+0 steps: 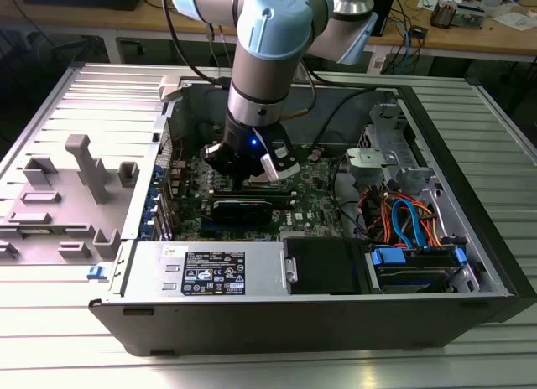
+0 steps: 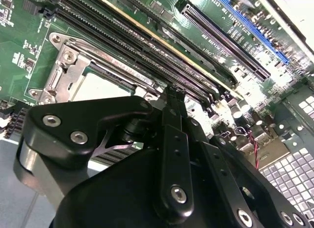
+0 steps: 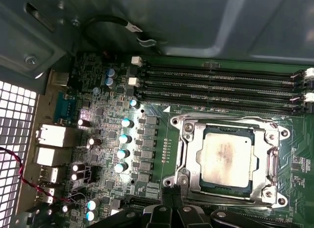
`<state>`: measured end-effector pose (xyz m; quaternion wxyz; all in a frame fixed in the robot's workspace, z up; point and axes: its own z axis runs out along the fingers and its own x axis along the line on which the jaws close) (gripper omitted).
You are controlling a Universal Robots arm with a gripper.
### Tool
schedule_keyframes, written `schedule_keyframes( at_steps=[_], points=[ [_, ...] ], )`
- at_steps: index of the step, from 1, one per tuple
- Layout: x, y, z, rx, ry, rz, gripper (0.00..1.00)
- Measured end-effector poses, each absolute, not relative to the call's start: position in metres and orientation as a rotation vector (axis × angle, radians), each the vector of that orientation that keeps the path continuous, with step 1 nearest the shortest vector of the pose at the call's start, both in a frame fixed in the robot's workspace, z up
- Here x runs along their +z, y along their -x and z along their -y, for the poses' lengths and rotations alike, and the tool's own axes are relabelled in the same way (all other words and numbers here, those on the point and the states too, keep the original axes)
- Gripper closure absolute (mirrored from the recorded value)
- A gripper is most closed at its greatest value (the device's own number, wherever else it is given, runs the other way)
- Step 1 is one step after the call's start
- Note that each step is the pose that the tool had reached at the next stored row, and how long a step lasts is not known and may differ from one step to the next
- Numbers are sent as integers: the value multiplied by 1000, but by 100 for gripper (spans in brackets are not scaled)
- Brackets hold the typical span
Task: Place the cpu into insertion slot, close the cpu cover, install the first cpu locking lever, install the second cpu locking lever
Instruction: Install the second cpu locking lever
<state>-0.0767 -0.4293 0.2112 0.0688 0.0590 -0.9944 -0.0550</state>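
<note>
1. Closest to the wrist cameras, the gripper [image 2: 172,98] is a black linkage whose fingers come together to one narrow tip; the jaws look closed, with nothing between them. The same tip appears in the first wrist view [image 3: 170,194].
2. Just beyond the tip lies the slot [image 3: 228,160], a square socket with a silvery rim, on the green motherboard [image 3: 113,110]. The tip sits at the socket's edge, near one corner, not over its middle.
3. Inside the slot sits the cpu [image 3: 227,157], flat, its dull grey top facing up. It appears already seated.
4. Around the cpu lies the cover [image 3: 268,159], a thin metal frame that seems folded down flat, the chip showing through its window. Whether the levers are latched I cannot tell.
5. Past the socket's far side run the long black memory slots [image 3: 221,85], parallel to that side.
6. Farthest out, in the exterior view, the arm [image 1: 264,70] reaches straight down into the open computer case [image 1: 319,313], with the gripper [image 1: 252,167] low over the board.
</note>
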Motion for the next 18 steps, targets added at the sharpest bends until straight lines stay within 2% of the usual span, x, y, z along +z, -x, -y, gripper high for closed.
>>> schedule_keyframes(
  at_steps=[18],
  points=[
    [210, 77, 432, -201, -180, 2993, 89]
  ],
)
